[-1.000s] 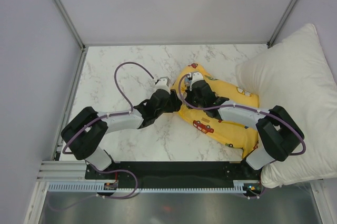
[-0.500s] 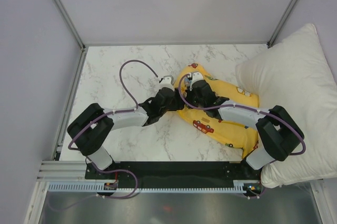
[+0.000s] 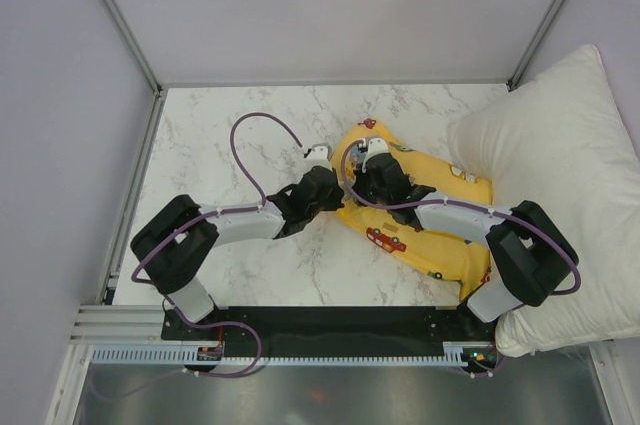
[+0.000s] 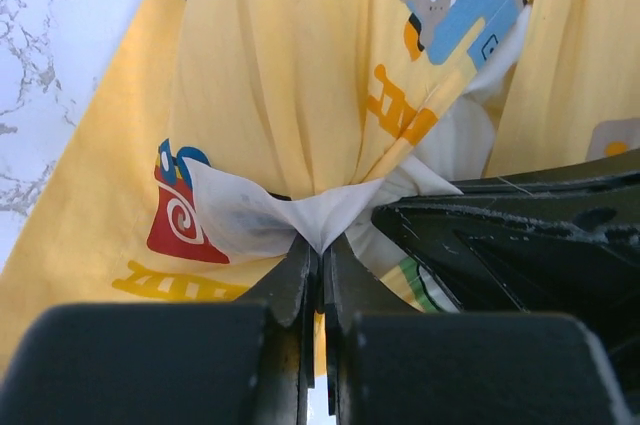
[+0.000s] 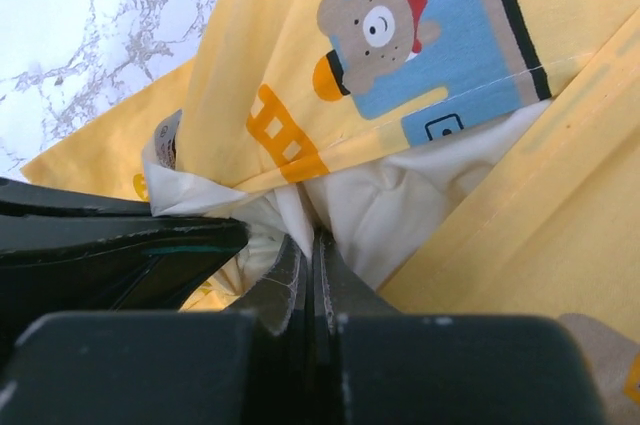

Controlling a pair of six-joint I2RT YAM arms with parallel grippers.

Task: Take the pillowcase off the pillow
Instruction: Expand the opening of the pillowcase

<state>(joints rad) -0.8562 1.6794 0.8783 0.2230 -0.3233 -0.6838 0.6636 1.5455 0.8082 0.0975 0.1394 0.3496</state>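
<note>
The yellow pillowcase (image 3: 430, 210) with cartoon vehicles lies crumpled at the table's centre right. My left gripper (image 3: 338, 197) meets its left end. In the left wrist view that gripper (image 4: 322, 245) is shut on a pale, turned-out fold of the pillowcase (image 4: 280, 65) edge. My right gripper (image 3: 358, 190) sits right beside it. In the right wrist view this gripper (image 5: 312, 237) is shut on cream fabric of the pillowcase's inner side, which pokes out from under the pillowcase (image 5: 300, 75) hem. No pillow is inside the case.
A large white pillow (image 3: 560, 145) fills the right side and overhangs the marble table (image 3: 230, 135). Grey walls and metal frame posts (image 3: 120, 15) close in the back and sides. The two grippers' fingers (image 4: 520, 235) nearly touch.
My left arm has shifted only slightly at the pillowcase's end and its jaws have closed on the fold. The right arm has stayed put, still gripping.
</note>
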